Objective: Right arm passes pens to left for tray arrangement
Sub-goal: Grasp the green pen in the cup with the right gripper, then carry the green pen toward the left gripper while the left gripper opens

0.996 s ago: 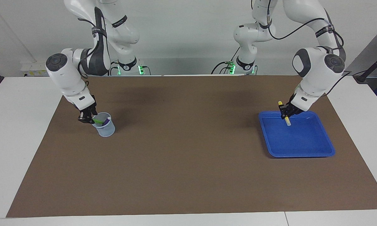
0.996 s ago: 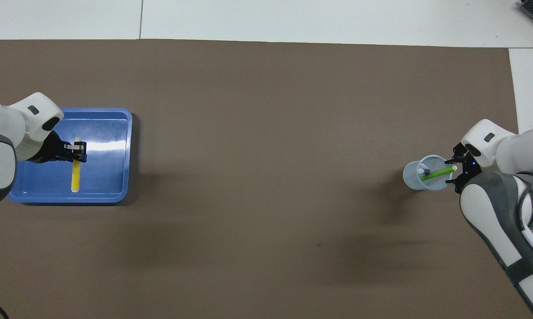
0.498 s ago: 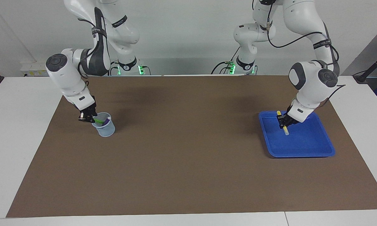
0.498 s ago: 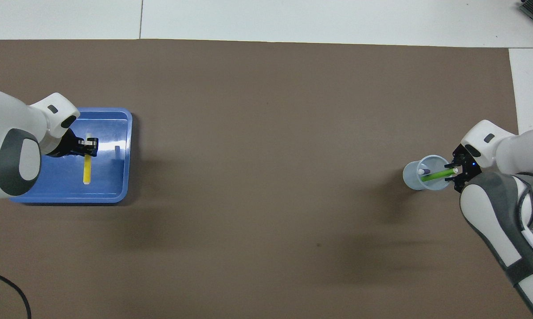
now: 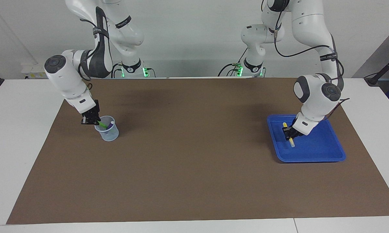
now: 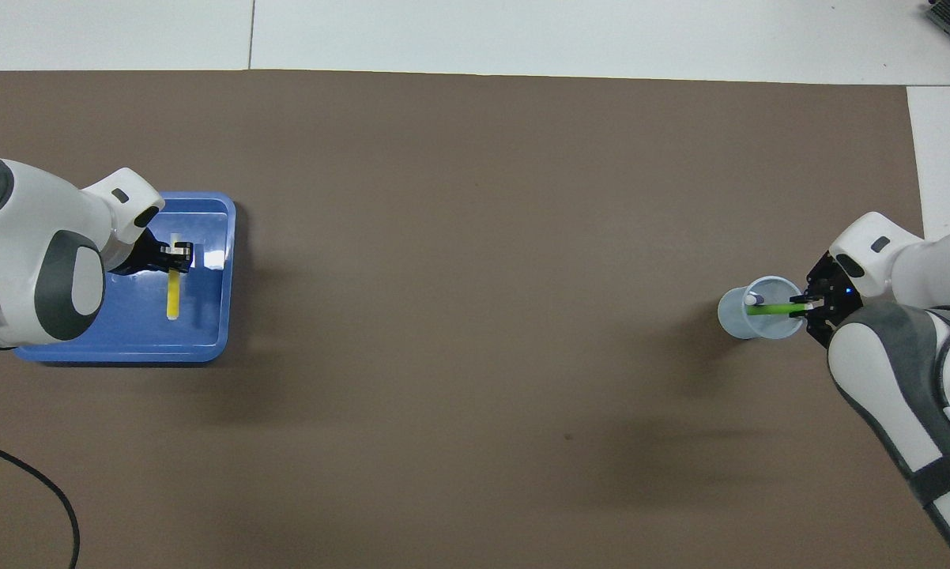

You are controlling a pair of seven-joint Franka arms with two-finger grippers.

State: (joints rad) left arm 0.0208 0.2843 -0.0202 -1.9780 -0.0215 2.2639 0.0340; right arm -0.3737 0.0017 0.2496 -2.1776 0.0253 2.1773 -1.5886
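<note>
**Inspector:** Start with the pens. Where do they stand?

**Assistant:** The yellow pen [image 5: 288,135] is over the blue tray [image 5: 324,152], low inside the rim at the corner toward the table's middle, tilted with its pale tip down. The left gripper [image 5: 289,134] is clamped on its barrel. Whether the tip touches the tray floor, I cannot tell. The green pen [image 6: 771,309] and purple pen [image 6: 752,300] sit in the pale cup [image 5: 108,133] at the right arm's end of the table, both leaning on its rim.

**Inspector:** And the right gripper?

**Assistant:** The right gripper [image 5: 91,121] is at the cup's rim on the side away from the table's middle, fingertips pinched on the green pen's upper end.

**Inspector:** Assessment of the step in hand?

**Assistant:** Two actions run together, in my judgement: laying down the yellow, drawing out the green. For the left: bring the pen nearly flat and parallel to a tray edge before letting go, so it does not roll and room remains for two more. For the right: pull along the pen's own slant. The cup looks light and may tip or drag; the purple pen could be dislodged.
</note>
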